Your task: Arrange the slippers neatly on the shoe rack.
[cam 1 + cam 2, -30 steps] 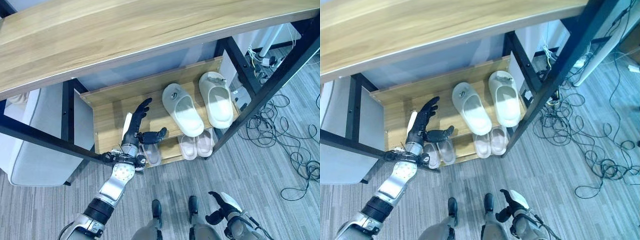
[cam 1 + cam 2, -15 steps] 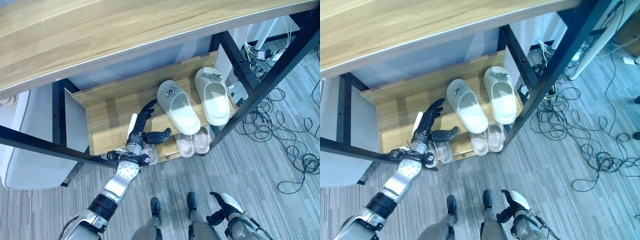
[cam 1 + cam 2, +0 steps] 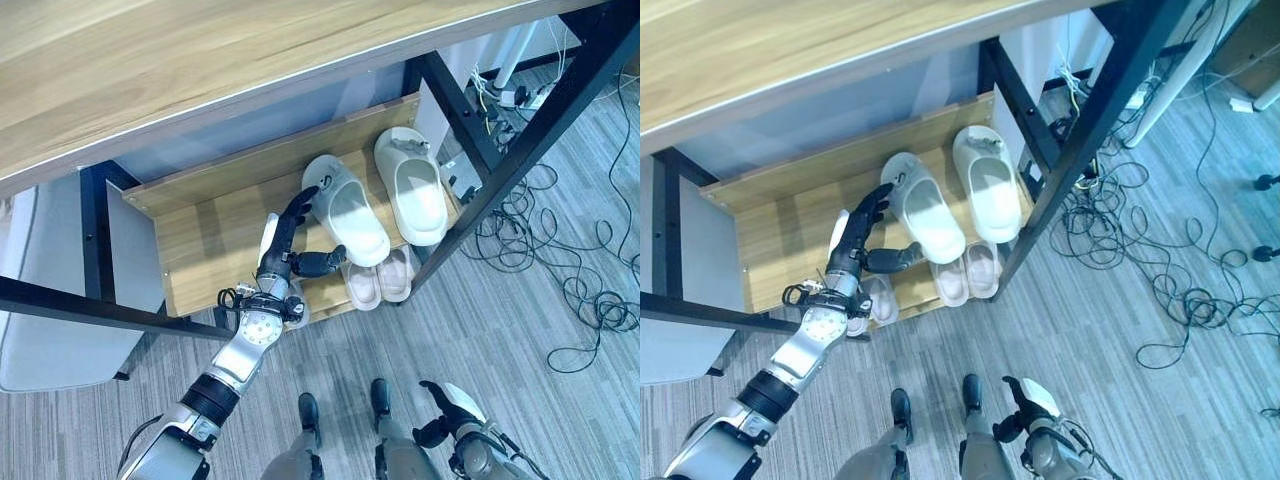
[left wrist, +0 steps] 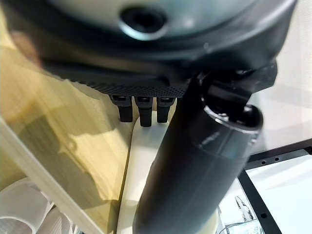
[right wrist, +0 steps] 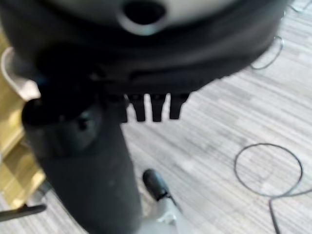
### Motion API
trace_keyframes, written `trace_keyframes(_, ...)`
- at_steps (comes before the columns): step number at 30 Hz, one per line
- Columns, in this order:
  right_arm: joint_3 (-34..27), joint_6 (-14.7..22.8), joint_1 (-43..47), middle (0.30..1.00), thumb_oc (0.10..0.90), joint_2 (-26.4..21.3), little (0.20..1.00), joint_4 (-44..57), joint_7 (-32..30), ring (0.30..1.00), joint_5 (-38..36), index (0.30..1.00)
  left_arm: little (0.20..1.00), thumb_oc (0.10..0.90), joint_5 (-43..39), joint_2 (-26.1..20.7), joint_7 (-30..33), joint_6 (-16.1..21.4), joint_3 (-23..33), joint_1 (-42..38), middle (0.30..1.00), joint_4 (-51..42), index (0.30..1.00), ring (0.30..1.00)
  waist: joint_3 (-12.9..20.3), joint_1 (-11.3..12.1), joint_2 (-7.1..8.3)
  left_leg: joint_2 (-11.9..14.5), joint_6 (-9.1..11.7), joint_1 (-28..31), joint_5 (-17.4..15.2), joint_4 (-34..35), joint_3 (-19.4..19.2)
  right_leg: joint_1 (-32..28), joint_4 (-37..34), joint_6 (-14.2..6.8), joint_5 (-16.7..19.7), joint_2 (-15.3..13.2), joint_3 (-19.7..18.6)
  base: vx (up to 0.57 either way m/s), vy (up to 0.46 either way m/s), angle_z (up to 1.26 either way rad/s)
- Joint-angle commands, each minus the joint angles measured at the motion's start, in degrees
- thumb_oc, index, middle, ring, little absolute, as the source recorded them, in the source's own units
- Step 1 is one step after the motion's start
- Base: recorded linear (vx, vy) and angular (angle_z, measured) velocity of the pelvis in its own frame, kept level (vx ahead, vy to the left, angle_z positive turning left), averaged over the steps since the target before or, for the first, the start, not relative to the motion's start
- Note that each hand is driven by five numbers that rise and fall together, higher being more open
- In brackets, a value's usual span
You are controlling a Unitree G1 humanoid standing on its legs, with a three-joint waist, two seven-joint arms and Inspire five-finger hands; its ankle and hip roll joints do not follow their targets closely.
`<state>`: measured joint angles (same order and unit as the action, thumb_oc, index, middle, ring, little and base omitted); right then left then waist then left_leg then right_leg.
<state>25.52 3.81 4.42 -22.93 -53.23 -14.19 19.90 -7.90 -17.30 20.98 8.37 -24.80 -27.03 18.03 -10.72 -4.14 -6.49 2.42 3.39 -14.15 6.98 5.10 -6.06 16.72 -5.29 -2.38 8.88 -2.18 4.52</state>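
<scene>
The right hand [image 3: 440,425] hangs low beside the robot over the grey striped carpet floor [image 3: 520,330], fingers relaxed and holding nothing. Above the small pale pink slippers [image 3: 380,280] on the lower wooden shelf, the left hand [image 3: 290,250] has advanced from the bare plank, fingers straight and thumb spread, fingertips now at the left white foam slipper [image 3: 345,208]. Beyond, its mate [image 3: 410,185] lies parallel on the wooden shoe rack [image 3: 200,225], so straightening the skewed slipper appears imminent.

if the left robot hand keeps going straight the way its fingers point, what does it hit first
Most likely the nearer white slipper on the upper shelf. The left robot hand is open, its fingers aimed at that slipper's heel end. Depth is unclear, so I can't tell whether they already touch it.
</scene>
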Motion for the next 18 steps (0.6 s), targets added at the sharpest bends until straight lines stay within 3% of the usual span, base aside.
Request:
trace_keyframes(1, 0.3, 0.9, -2.8, 0.900, 0.800, -1.2, 0.900, 2.1, -1.9, 0.900, -0.7, 0.900, 0.900, 0.800, 0.9, 0.7, 2.3, 4.3, -0.3, -9.9, 0.900, 2.1, 0.900, 0.900, 3.2, 0.4, 1.97, -1.6, 0.6, -3.6, -0.6, -0.1, 0.7, 0.9, 0.3, -3.8, -6.0, -2.2, 2.6, 0.00, 0.000, 0.00)
trace_keyframes(18, 1.2, 1.6, -2.7, 0.900, 0.800, -1.7, 0.900, 2.2, -2.0, 0.900, -1.0, 0.900, 0.900, 0.800, 2.0, 1.4, 3.2, 4.2, -2.7, -16.3, 0.900, 4.2, 0.900, 0.900, 3.1, -0.7, 2.04, -1.6, 0.5, -3.7, -0.9, -0.1, 0.5, 1.4, 0.3, -3.8, -5.8, -2.2, 2.2, 0.00, 0.000, 0.00)
